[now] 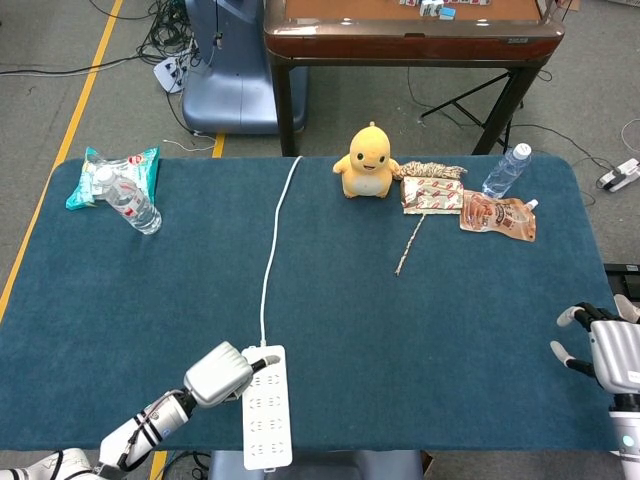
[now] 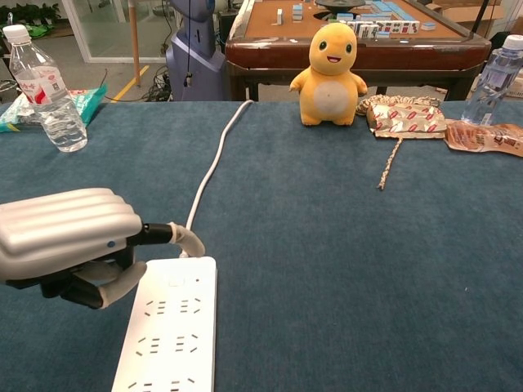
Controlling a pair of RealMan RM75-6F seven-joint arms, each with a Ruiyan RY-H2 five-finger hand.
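At the near left we find our left robot hand, fingers curled and holding nothing, its tips reaching over the far left corner of the white power strip. The strip lies flat at the table's near edge, its cord running away. We judge it rigid, light, smooth and a bit slippery, best taken across its narrow sides; the cord will drag. Open cloth lies to its right. Our right robot hand hangs spread and unladen at the far right edge.
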